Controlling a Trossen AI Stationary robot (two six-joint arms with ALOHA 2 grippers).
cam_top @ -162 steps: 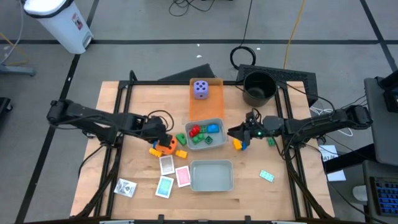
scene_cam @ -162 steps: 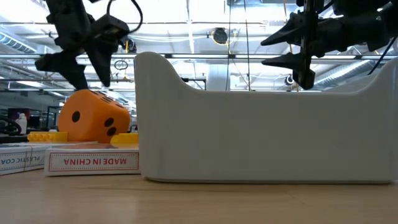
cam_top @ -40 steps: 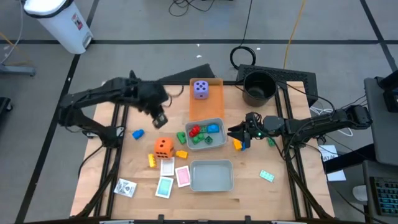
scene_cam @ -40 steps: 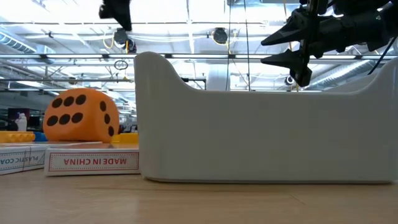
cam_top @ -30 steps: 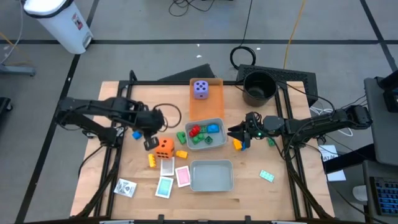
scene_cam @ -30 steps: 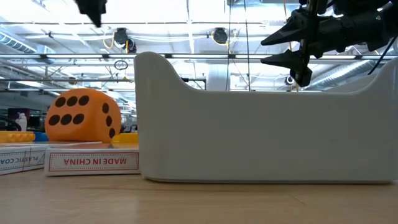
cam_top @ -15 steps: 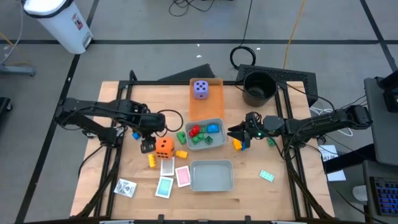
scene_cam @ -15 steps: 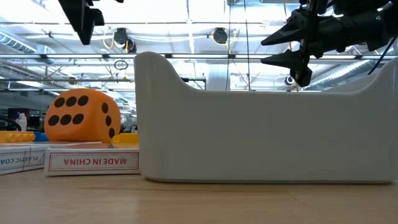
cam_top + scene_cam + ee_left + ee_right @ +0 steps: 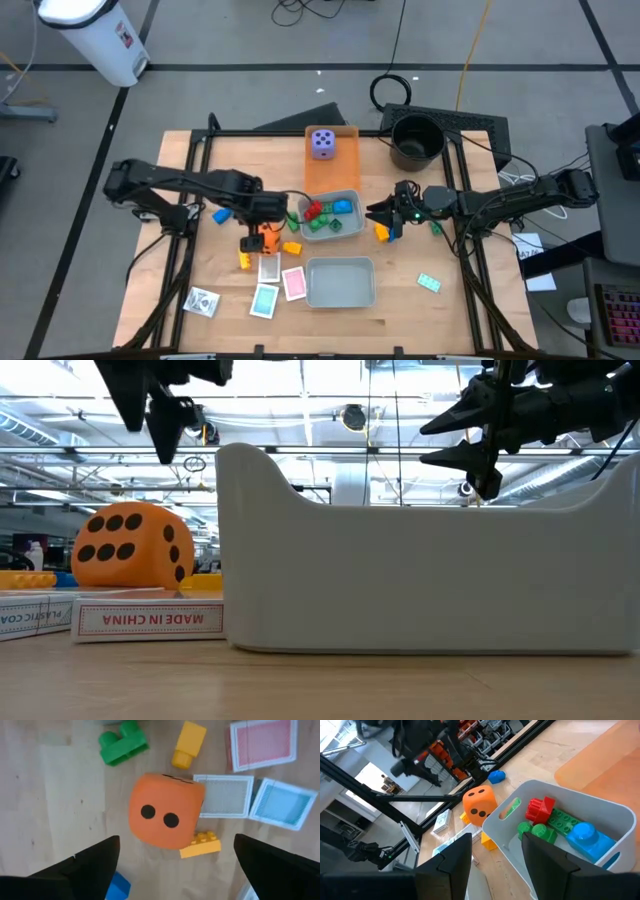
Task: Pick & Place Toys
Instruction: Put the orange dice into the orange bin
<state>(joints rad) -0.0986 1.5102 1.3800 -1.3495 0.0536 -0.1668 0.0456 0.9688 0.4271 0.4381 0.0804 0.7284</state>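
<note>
The orange dotted die (image 9: 165, 817) rests on the wooden table, beside a small yellow brick (image 9: 201, 845) and the cards (image 9: 225, 796). My left gripper (image 9: 262, 226) hangs open above it, pointing down, one finger on either side and clear of it; in the low view my left gripper (image 9: 148, 415) shows above the die (image 9: 130, 545). The purple die (image 9: 321, 143) sits on the flat orange tray (image 9: 345, 165). My right gripper (image 9: 384, 214) hovers open and level beside the grey tray (image 9: 352, 196) of bricks, with nothing between its fingers.
An empty grey tray (image 9: 340, 297) stands near the front edge. Loose bricks lie about: blue (image 9: 221, 214), green (image 9: 291, 222), yellow (image 9: 245, 257), and one under my right gripper (image 9: 381, 233). A black pot (image 9: 415, 140) stands at the far right, a teal piece (image 9: 428, 283) at the near right.
My left gripper has risen a little above the orange die, rolling its wrist, and has opened from shut to wide. The die has turned and shifted a little.
</note>
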